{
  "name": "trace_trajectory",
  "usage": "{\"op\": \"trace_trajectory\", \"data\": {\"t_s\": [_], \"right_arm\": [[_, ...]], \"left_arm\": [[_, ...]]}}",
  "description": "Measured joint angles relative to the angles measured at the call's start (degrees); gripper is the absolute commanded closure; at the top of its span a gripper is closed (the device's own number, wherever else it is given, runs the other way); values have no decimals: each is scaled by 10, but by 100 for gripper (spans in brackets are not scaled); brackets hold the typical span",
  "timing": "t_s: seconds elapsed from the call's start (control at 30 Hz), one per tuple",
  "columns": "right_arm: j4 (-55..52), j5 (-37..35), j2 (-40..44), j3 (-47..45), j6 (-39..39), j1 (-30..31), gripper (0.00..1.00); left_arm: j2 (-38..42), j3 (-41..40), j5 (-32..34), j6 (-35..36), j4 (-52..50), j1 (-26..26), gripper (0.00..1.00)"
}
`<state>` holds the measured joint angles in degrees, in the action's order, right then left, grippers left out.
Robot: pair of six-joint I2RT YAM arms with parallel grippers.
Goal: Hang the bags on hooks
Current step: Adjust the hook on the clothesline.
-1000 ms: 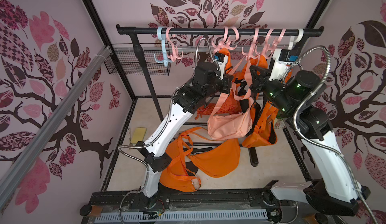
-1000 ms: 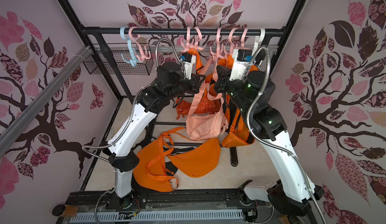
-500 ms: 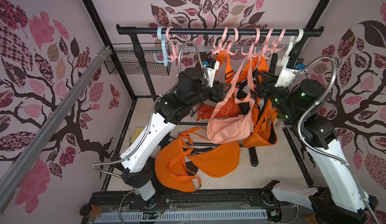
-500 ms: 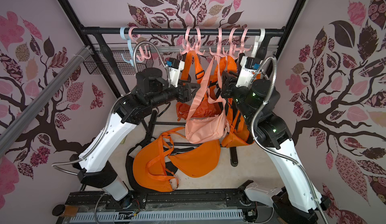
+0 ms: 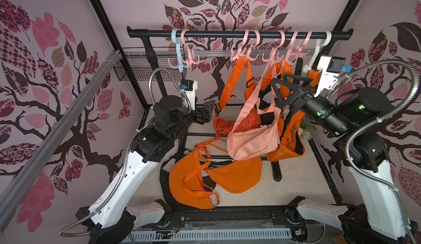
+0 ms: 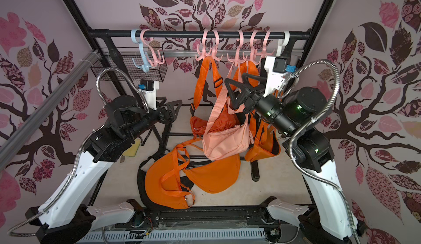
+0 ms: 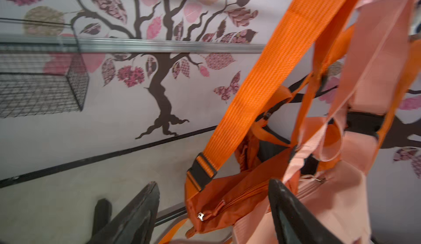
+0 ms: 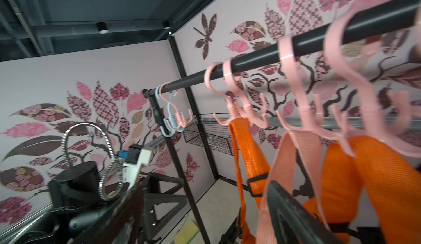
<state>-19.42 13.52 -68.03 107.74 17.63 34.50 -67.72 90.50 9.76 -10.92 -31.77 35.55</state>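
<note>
Top views show left pincer (image 5: 210,110) and right pincer (image 5: 280,79) spread wide, gripping nothing, beside pink bag (image 5: 250,140).

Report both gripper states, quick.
Left gripper: open, holding nothing.
Right gripper: open, holding nothing.

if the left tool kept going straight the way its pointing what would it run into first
Probably the hanging darker orange bag: the left wrist view shows it straight ahead of the open left tool. Depth is unclear, so the peach bag beside it could touch one side too.
</note>
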Motion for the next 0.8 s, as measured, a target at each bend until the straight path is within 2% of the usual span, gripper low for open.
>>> {"op": "trace_trajectory", "data": {"t_s": [0.13, 0.3, 0.43, 0.63, 0.8], "right_arm": [[25, 50, -57, -1, 1, 82, 12], [48, 57, -150, -3, 4, 97, 12], [87, 13, -197, -28, 5, 97, 7], [186, -107, -203, -128, 0, 88, 3], [223, -157, -185, -206, 38, 15, 5]], "left_arm": [[43, -85, 42, 0, 24, -16, 21], [76, -155, 76, -2, 48, -29, 21], [80, -182, 89, -7, 62, -30, 21], [79, -191, 94, -13, 68, -30, 21], [79, -191, 95, -13, 74, -30, 20]]}}
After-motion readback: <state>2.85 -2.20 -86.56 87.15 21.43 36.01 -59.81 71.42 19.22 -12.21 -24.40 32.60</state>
